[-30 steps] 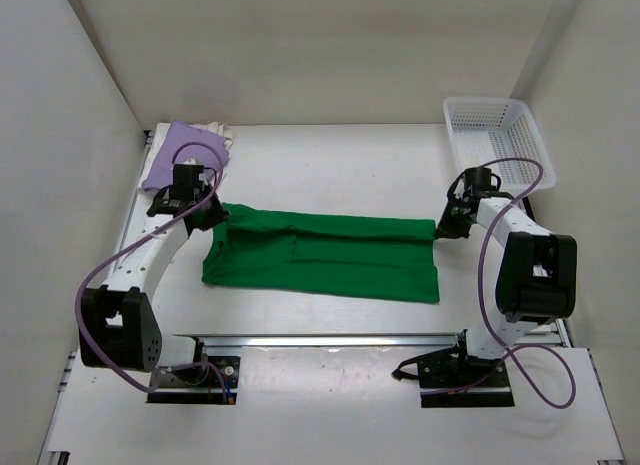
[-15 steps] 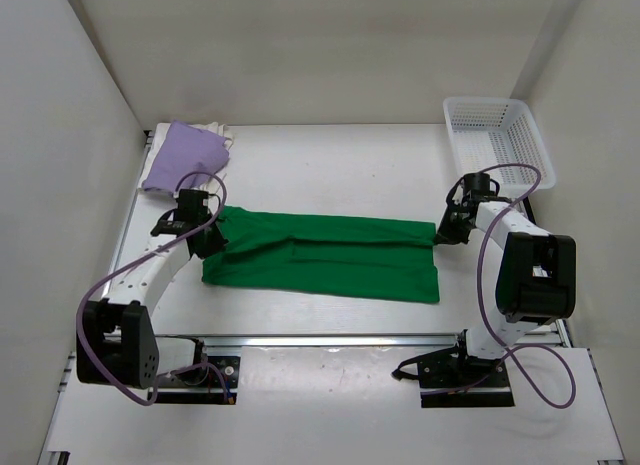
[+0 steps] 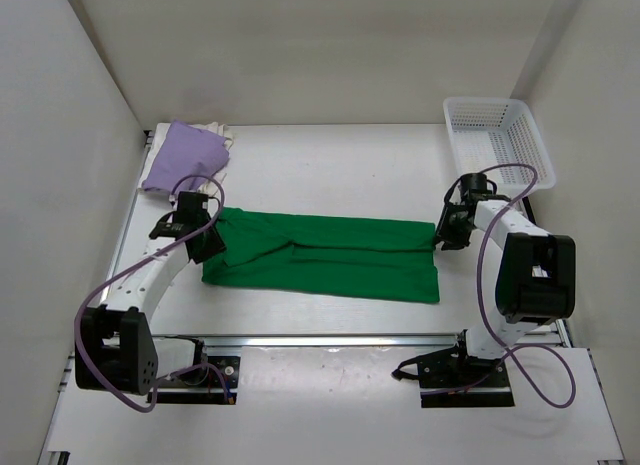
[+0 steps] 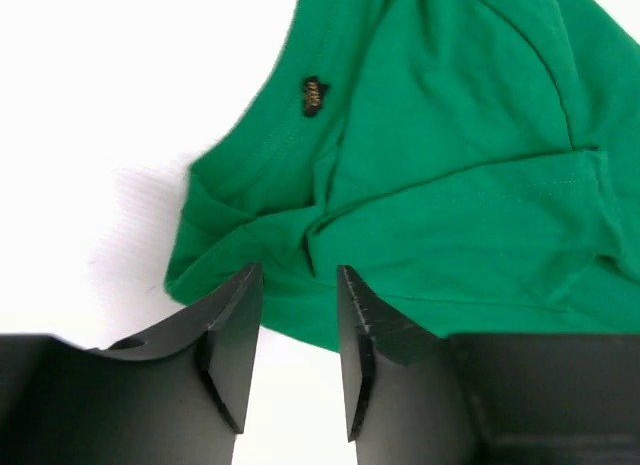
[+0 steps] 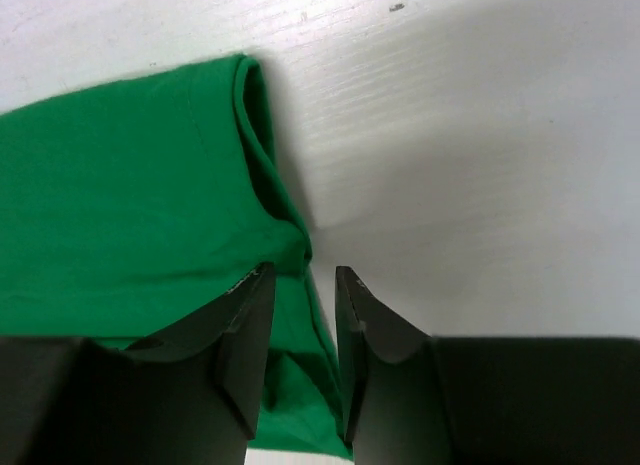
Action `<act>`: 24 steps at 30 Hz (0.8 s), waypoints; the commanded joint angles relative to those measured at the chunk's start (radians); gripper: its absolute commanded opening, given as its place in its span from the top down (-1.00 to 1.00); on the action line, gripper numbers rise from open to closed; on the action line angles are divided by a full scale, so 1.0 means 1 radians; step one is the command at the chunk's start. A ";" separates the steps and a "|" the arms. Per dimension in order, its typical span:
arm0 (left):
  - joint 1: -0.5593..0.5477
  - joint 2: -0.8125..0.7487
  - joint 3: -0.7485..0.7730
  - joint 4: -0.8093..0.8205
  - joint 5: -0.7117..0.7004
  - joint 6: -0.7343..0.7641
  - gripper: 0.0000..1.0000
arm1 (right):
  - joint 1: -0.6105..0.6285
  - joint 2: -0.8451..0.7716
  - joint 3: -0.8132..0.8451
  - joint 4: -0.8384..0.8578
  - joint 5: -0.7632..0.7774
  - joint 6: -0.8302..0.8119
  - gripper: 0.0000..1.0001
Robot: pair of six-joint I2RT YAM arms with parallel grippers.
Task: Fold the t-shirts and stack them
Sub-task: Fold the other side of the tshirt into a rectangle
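Looking down, I see the green t-shirt [image 3: 320, 257] lying as a long folded band that stretches away from the white lattice basket [image 3: 485, 103]. My right gripper [image 5: 303, 273] hangs over the end nearest the basket and my left gripper [image 4: 298, 275] over the farthest, both with fingers slightly spread and pinching nothing. I worry that closing here would catch only the top layer of the bunched edge, pulling the fold open.

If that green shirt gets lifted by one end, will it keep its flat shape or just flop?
Probably flop: the green shirt is thin cloth, wrinkled and bunched at one end, so it would likely sag and unfold. It looks light for its spread. Pushed, it would probably crumple rather than slide whole.
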 commanded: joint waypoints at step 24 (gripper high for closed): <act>0.073 0.518 0.302 0.260 0.232 -0.099 0.28 | 0.716 0.473 0.716 0.217 -0.380 0.152 0.89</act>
